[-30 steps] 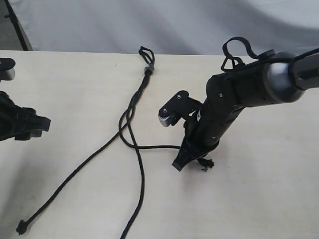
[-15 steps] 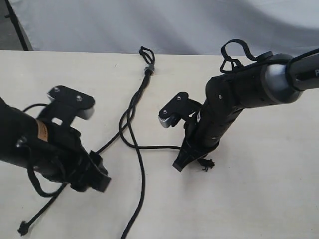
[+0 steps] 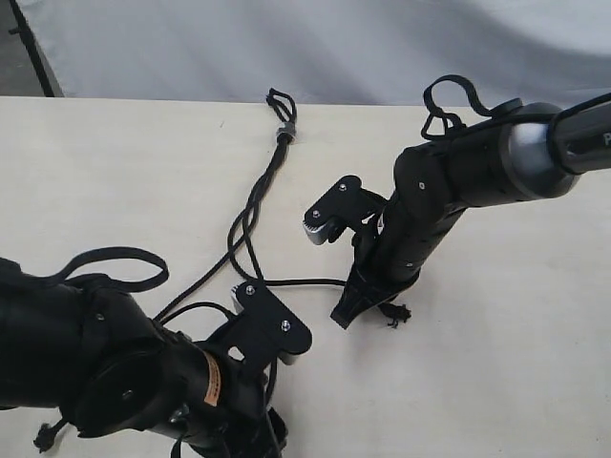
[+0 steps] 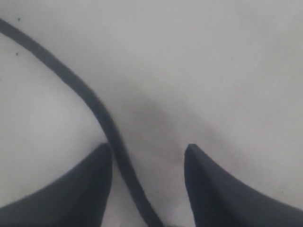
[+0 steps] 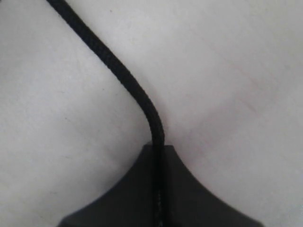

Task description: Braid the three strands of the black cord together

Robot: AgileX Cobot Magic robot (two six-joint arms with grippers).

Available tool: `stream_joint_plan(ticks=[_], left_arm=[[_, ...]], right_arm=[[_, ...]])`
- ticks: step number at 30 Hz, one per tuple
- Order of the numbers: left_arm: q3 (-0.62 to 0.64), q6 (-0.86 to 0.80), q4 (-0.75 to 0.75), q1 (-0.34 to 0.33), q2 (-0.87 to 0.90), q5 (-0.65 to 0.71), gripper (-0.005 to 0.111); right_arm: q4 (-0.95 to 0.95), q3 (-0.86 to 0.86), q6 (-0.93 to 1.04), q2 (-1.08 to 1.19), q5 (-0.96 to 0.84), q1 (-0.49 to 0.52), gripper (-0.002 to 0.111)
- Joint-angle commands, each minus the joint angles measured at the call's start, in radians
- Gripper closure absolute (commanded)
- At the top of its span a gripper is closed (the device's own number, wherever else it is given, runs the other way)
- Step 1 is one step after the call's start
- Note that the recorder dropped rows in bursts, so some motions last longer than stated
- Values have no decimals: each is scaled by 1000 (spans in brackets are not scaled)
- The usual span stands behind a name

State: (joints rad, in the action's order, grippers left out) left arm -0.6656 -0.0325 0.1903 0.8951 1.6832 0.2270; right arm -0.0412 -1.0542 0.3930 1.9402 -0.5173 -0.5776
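We count one black cord [image 3: 283, 134] lying on the surface [image 3: 506, 382], and it divides into three strands [image 3: 250, 221]. The right end effector [image 5: 158, 150] is clamped on one strand. The left end effector [image 4: 147, 153] is spread wide, with another strand between its fingers. The left arm [image 3: 95, 363] hides the lower strands.

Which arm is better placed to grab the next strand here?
Left. The left gripper is open, with a free strand running between its jaws; the right gripper is shut on a second strand.
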Motion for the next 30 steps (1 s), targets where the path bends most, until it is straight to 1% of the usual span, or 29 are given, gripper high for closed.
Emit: stream_joint_plan(ticks=[1, 3, 5, 12, 15, 16, 18, 22, 27, 30], left_arm=[[6, 10, -2, 3, 37, 1, 73], [6, 10, -2, 3, 36, 49, 92], [6, 10, -2, 3, 36, 84, 107], [7, 10, 2, 8, 36, 167, 106], [22, 10, 19, 48, 36, 155, 106], [43, 12, 41, 84, 36, 134, 106], [72, 33, 53, 114, 36, 114, 106], [119, 54, 53, 116, 36, 82, 106], [135, 55, 53, 116, 36, 68, 106], [135, 55, 53, 116, 36, 68, 106]], right_arm=[[5, -5, -5, 1, 5, 6, 109], [5, -5, -5, 1, 5, 6, 109], [5, -5, -7, 1, 5, 6, 109], [-16, -5, -16, 1, -38, 6, 109], [-21, -3, -33, 1, -55, 6, 109], [-21, -3, -35, 1, -69, 6, 109], [-21, -3, -35, 1, -72, 6, 109], [-21, -3, -35, 1, -93, 6, 109], [-21, -3, -35, -46, -170, 6, 109], [34, -3, -42, -74, -146, 6, 109]])
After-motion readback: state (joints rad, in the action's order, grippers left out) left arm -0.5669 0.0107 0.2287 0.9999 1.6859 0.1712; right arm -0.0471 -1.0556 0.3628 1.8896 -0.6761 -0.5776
